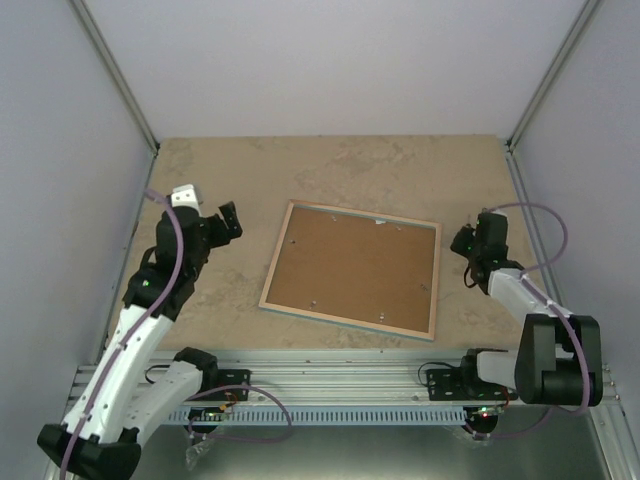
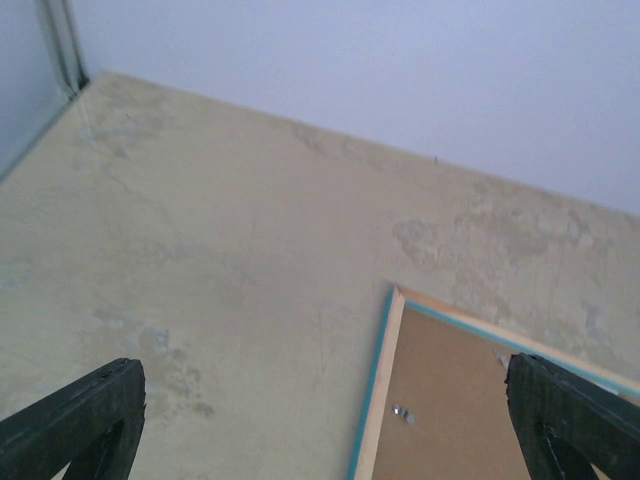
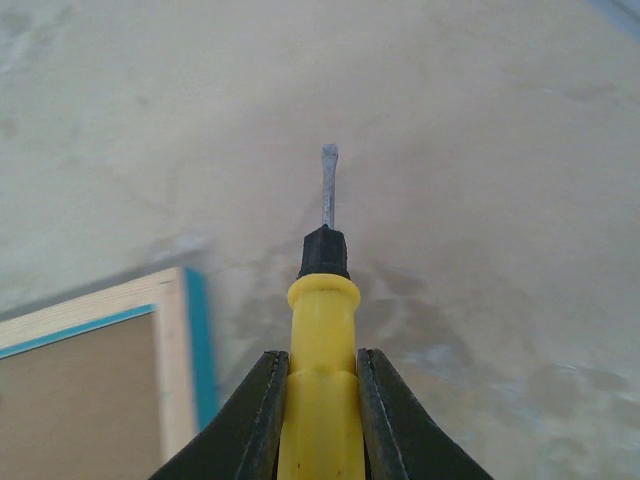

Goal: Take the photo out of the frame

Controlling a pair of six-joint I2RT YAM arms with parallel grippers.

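Observation:
The frame (image 1: 352, 268) lies face down in the middle of the table, brown fibreboard back up, with a light wood rim and a thin turquoise edge. The photo is hidden under that back. My left gripper (image 1: 207, 213) hovers to the left of the frame, open wide with nothing between its fingers. In the left wrist view the frame's corner (image 2: 450, 400) lies between the spread fingers (image 2: 85, 415). To the right of the frame, my right gripper (image 1: 470, 241) is shut on a yellow-handled screwdriver (image 3: 320, 340). Its metal tip (image 3: 328, 185) points away over bare table, beside the frame's corner (image 3: 170, 350).
Small metal tabs (image 2: 403, 413) sit on the frame's back near its rim. Grey walls close in the table at the back and on both sides (image 1: 330, 70). An aluminium rail (image 1: 340, 385) carrying the arm bases runs along the near edge.

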